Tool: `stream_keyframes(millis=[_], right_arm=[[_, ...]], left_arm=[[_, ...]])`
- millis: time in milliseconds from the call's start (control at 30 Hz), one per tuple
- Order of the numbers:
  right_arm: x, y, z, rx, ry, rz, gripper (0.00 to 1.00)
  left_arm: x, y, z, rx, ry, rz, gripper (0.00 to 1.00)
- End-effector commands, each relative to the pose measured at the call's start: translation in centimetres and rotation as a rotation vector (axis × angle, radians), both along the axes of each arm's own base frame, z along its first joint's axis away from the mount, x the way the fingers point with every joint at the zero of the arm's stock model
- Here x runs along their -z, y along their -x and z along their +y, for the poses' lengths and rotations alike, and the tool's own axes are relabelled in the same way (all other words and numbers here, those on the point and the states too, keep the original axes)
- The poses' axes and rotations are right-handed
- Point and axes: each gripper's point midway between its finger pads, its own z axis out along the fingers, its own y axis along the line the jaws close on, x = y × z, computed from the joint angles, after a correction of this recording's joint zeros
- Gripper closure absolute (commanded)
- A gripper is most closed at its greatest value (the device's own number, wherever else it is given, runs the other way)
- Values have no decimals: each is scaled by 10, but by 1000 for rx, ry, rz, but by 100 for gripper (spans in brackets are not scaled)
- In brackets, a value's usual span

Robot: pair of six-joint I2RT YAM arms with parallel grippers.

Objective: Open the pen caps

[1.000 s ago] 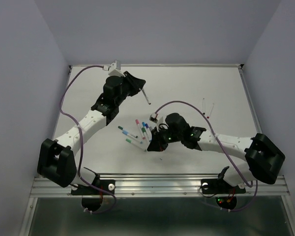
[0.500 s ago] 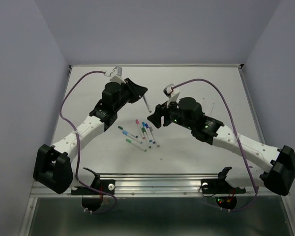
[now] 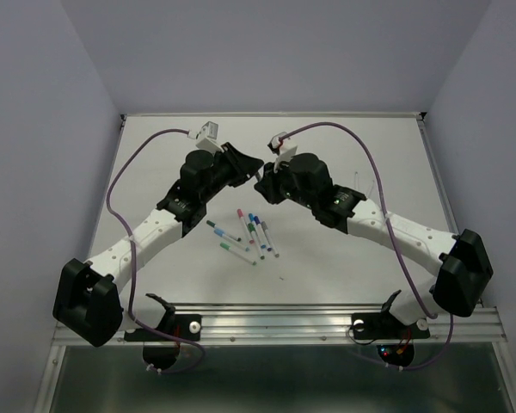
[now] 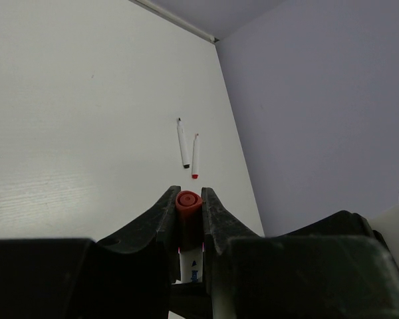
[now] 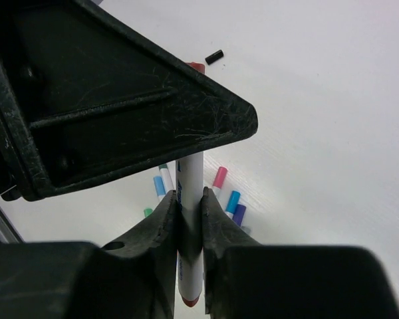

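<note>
Your left gripper (image 4: 188, 195) is clamped tight on the red cap (image 4: 187, 202) of a pen it holds up off the table (image 3: 327, 267), back of centre, and that hold looks the same as it did a second ago. Below and a little to the left, the capped pens (image 3: 249, 234) lie in a loose cluster toward the front. From the right wrist you can pick out a pink cap (image 5: 220, 177), a teal cap (image 5: 233, 199) and a purple cap (image 5: 239, 214) among them, all on their pens. The change is on your right side. A second ago that arm was down over the cluster, and half a second ago it was climbing toward the raised pen with its jaws apart. Now the right gripper (image 5: 190, 197) has met the left one in the air, and its fingers are pressed together on the white barrel (image 5: 190, 169) just below the left gripper's hold. The pen is therefore gripped at both ends, cap on one side and barrel on the other, which I judge sets up a straight pull along its length. The join between cap and barrel is hidden behind the left gripper, but the cap does not appear to have come off yet. Further right, a black-tipped pen (image 4: 182, 141) and a red-tipped pen (image 4: 195, 154) lie bare, side by side, near the table's right edge, and a loose black cap (image 5: 215, 57) lies on its own. Those two look finished, while the cluster has yet to be opened.
</note>
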Motion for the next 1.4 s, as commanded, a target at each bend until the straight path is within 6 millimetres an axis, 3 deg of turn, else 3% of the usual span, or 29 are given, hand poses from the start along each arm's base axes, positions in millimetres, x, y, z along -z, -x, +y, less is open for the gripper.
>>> stream_keyframes(millis=[0,200,467,567,667,900,967,1133,1200,1367], right_arm=[[-29,1,7,-36,-54,-45,99],[-28,7,3,-41,-61,-40,99],[-29,13,5,-70,-70,-32,99],[-28,13,5,-70,-71,-27,99],[-27,14,4,-72,-71,-24,99],[-21,17,2,-67,-70,-7,99],[-20,15,1,-66,-72,-1,99],[-15,20,4,-100,-72,16,99],[-10,26,6,-127,-69,34,99],[7,50,8,-218,-82,109,99]], left_arm=[[-33,6,0,2,72,-82,96],[-36,5,0,1,71,-90,73],[-34,5,-1,8,59,-92,55],[-35,4,-1,2,56,-94,54],[-33,2,1,-11,46,-88,54],[-34,-2,10,-62,26,-88,68],[-34,-2,11,-69,26,-87,79],[-32,-6,12,-84,18,-81,91],[-33,-8,13,-95,17,-81,99],[-35,-15,14,-120,18,-91,100]])
